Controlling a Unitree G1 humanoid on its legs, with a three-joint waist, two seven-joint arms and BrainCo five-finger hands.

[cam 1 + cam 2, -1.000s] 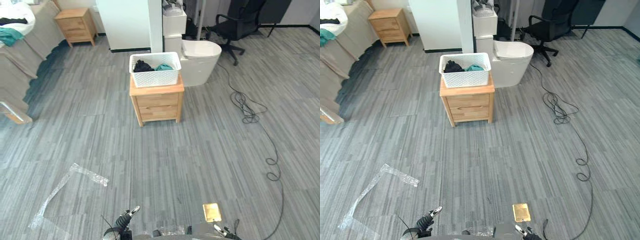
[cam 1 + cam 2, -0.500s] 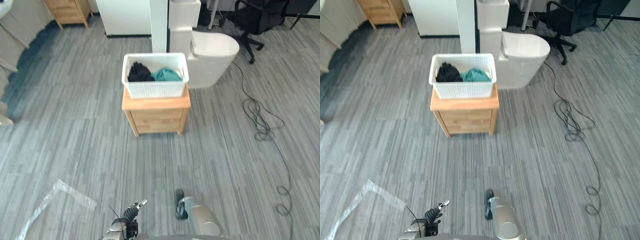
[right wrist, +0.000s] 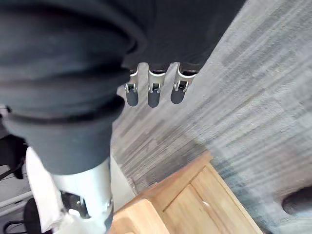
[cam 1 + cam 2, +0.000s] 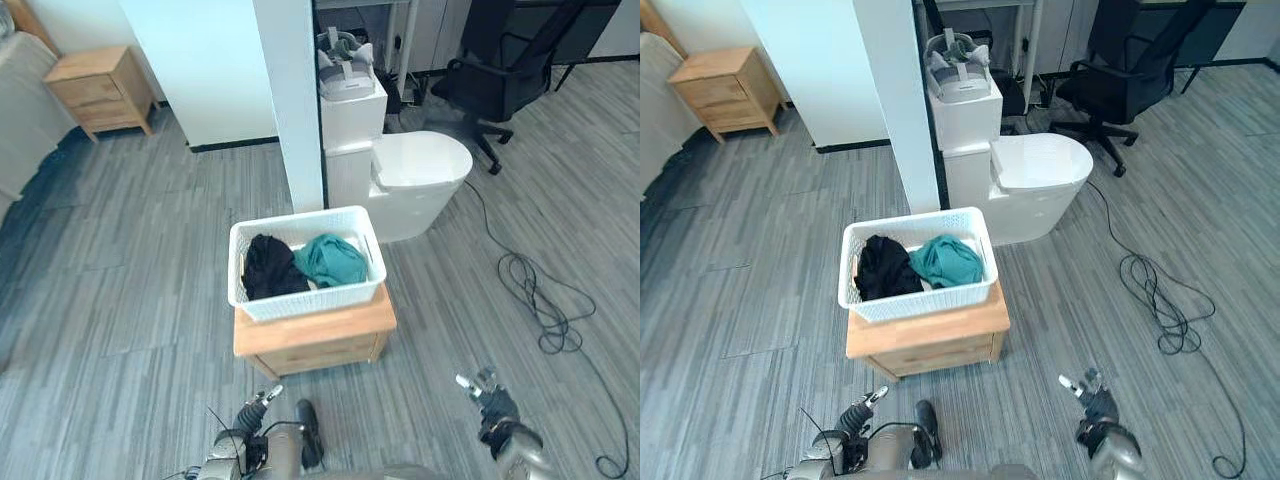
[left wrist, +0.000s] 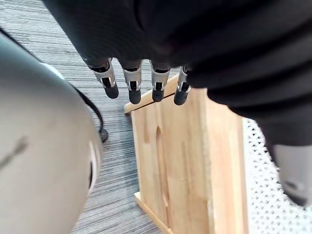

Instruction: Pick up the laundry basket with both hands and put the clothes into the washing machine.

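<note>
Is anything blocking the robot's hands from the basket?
Nothing visible. The white laundry basket sits on the wooden nightstand, with the left hand and right hand in front of it, apart from it.

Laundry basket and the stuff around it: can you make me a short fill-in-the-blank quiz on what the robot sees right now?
The white laundry basket stands on a small ____ nightstand. In it, beside the teal garment, lies a ____ garment. The left hand and the right hand are both ____, holding nothing.
Missing words: wooden; black; open.
</note>
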